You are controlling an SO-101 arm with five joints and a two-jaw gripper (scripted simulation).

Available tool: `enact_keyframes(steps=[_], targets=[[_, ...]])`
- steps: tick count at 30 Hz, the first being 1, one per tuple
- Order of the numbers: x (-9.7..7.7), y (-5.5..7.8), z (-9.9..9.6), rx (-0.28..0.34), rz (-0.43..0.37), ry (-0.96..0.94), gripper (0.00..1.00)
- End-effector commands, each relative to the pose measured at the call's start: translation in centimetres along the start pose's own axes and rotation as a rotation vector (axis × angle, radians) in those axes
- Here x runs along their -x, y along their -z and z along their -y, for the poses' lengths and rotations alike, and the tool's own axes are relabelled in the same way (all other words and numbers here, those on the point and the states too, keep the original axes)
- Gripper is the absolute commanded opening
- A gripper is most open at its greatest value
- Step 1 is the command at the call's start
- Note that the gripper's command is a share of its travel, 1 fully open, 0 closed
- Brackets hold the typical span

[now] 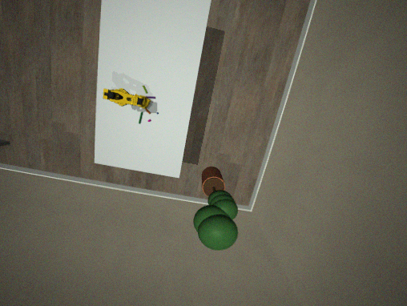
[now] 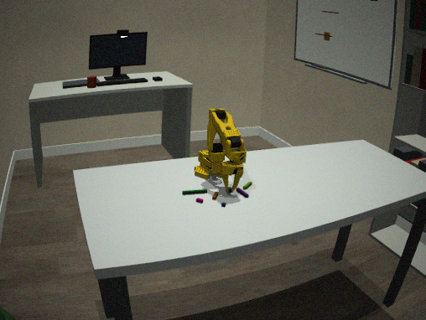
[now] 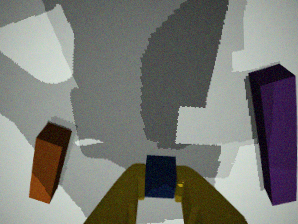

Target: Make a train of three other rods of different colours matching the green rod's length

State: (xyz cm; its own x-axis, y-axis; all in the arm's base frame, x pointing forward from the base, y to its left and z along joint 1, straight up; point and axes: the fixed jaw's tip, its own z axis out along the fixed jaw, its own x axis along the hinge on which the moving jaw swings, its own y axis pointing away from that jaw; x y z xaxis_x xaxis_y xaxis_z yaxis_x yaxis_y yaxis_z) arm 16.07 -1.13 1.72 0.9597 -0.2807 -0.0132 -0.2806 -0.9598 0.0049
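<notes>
The robot arm (image 1: pixel 125 97) (image 2: pixel 226 134) is built of glossy-edged yellow brackets, broken by boxy black servo motors (image 2: pixel 236 142) above the gripper (image 1: pixel 149 105) (image 2: pixel 231 189) (image 3: pixel 161 181), whose tapering fingers are coloured yellow too.

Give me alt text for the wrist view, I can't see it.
The gripper holds a small dark blue rod between its fingertips at the bottom center. An orange rod lies on the shadowed white table to the left, and a longer purple rod lies to the right.
</notes>
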Motion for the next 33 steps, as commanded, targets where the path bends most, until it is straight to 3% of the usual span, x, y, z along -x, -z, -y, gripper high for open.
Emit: enact_keyframes(steps=[1,11,24,33], targets=[[-1.4,2.2,0.6,-0.028,-0.095,0.004,0.00],[-1.2,3.8,0.7,-0.028,-0.094,0.004,0.00],[-1.1,3.8,0.9,-0.030,-0.094,-0.003,0.00],[-0.9,3.8,2.3,-0.038,-0.091,-0.050,0.00]])
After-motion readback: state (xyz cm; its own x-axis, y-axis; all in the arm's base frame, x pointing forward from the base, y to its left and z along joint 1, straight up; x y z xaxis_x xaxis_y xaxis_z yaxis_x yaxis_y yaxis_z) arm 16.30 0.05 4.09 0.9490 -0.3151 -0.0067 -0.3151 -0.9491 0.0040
